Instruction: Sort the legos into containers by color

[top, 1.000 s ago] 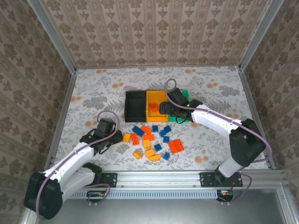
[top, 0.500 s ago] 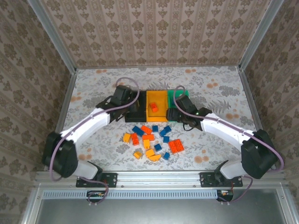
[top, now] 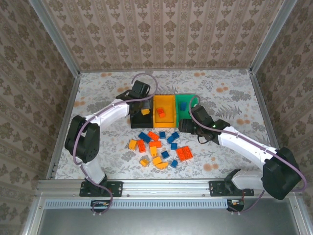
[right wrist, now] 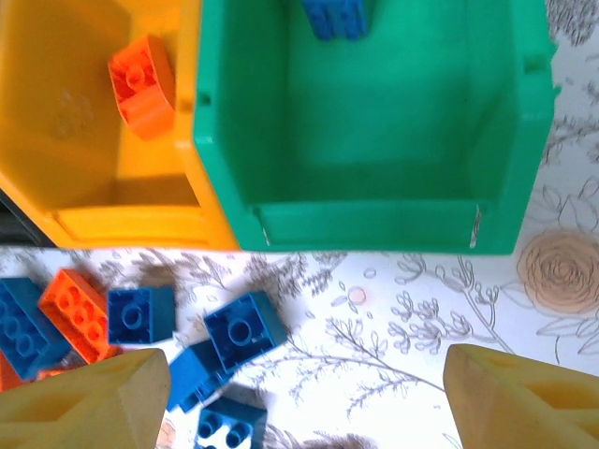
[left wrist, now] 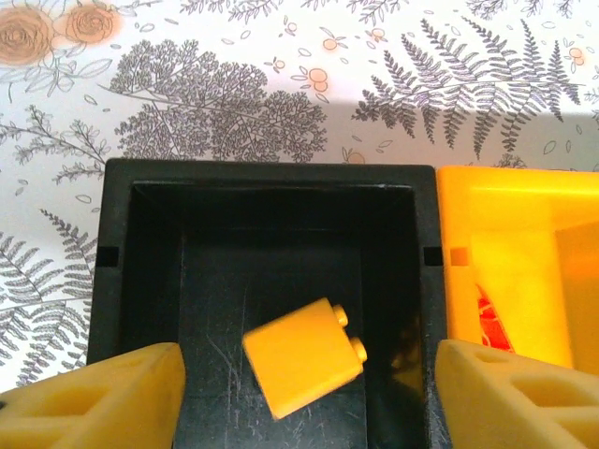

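My left gripper (top: 142, 102) hovers open over the black container (top: 134, 120). A yellow lego (left wrist: 304, 355) sits tilted inside the black bin (left wrist: 271, 171), between the fingers and touching neither. My right gripper (top: 189, 126) stands open above the table just in front of the green container (right wrist: 374, 122), with nothing in it. Blue legos (right wrist: 243, 329) lie under its left finger (right wrist: 80, 402). The orange container (top: 168, 105) holds a red-orange lego (right wrist: 142, 84). A blue lego (right wrist: 335, 17) lies at the green bin's far end.
Several loose legos (top: 156, 149) in yellow-orange, red-orange and blue are scattered in front of the bins, between the two arms. Patterned walls and metal rails enclose the table.
My left arm swung from the near left up to the black bin and opened, letting the yellow lego go into it. My right gripper drew back from the bins toward the pile.
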You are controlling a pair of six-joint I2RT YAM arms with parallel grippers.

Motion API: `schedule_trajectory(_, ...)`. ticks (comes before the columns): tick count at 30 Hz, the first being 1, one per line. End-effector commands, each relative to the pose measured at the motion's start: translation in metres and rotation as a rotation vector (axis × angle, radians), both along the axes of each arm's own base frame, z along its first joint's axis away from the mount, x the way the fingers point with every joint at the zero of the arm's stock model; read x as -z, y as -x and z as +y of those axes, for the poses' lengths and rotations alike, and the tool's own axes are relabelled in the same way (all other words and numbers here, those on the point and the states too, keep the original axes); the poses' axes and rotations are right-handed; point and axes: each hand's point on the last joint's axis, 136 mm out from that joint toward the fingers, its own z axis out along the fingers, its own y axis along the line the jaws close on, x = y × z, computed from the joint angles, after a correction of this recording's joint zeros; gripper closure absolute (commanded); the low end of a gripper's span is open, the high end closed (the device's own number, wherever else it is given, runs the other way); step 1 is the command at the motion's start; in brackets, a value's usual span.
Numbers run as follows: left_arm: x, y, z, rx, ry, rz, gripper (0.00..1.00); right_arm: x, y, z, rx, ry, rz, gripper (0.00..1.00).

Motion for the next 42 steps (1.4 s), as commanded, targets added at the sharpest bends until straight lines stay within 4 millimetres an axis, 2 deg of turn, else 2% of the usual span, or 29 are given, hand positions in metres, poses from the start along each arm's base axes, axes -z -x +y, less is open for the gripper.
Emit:
schedule_trajectory(1, -0.043, 0.001, -0.002, 0.007, 0.049, -0.079, 0.23, 0.013, 0.014, 0.006, -0.066, -0.015, 0.058, 0.21)
schedule_trajectory(4, -0.074, 0.015, -0.006, 0.033, 0.114, -0.137, 0.17, 0.025, 0.018, 0.018, -0.106, -0.023, 0.081, 0.2)
schedule_trajectory(7, -0.102, 0.038, -0.008, 0.069, 0.156, -0.198, 0.0, 0.034, 0.021, 0.034, -0.147, -0.03, 0.098, 0.2)
schedule_trajectory(10, -0.114, 0.066, -0.005, 0.095, 0.176, -0.235, 0.0, 0.036, 0.024, 0.056, -0.21, -0.036, 0.084, 0.22)
schedule_trajectory(11, -0.114, 0.076, -0.002, 0.097, 0.181, -0.24, 0.0, 0.042, 0.026, 0.062, -0.232, -0.018, 0.094, 0.23)
schedule_trajectory(15, -0.1, 0.109, 0.019, 0.064, 0.206, -0.239, 0.0, 0.047, 0.028, 0.08, -0.287, 0.031, 0.089, 0.29)
schedule_trajectory(17, -0.085, 0.125, 0.033, 0.04, 0.221, -0.219, 0.0, 0.052, 0.025, 0.083, -0.283, 0.058, 0.101, 0.33)
schedule_trajectory(21, -0.06, 0.149, 0.055, -0.009, 0.246, -0.189, 0.0, 0.062, 0.021, 0.074, -0.219, 0.115, 0.12, 0.35)
schedule_trajectory(25, -0.044, 0.166, 0.073, -0.042, 0.239, -0.165, 0.0, 0.07, 0.028, 0.065, -0.206, 0.157, 0.148, 0.3)
schedule_trajectory(29, -0.033, 0.174, 0.082, -0.06, 0.223, -0.146, 0.0, 0.083, 0.039, 0.064, -0.242, 0.191, 0.177, 0.29)
schedule_trajectory(35, -0.031, 0.174, 0.087, -0.073, 0.21, -0.152, 0.0, 0.098, 0.047, 0.067, -0.273, 0.229, 0.199, 0.32)
schedule_trajectory(38, -0.032, 0.173, 0.087, -0.074, 0.203, -0.154, 0.0, 0.107, 0.051, 0.057, -0.255, 0.278, 0.224, 0.38)
schedule_trajectory(42, -0.03, 0.173, 0.09, -0.086, 0.192, -0.149, 0.0, 0.112, 0.055, 0.046, -0.237, 0.311, 0.23, 0.51)
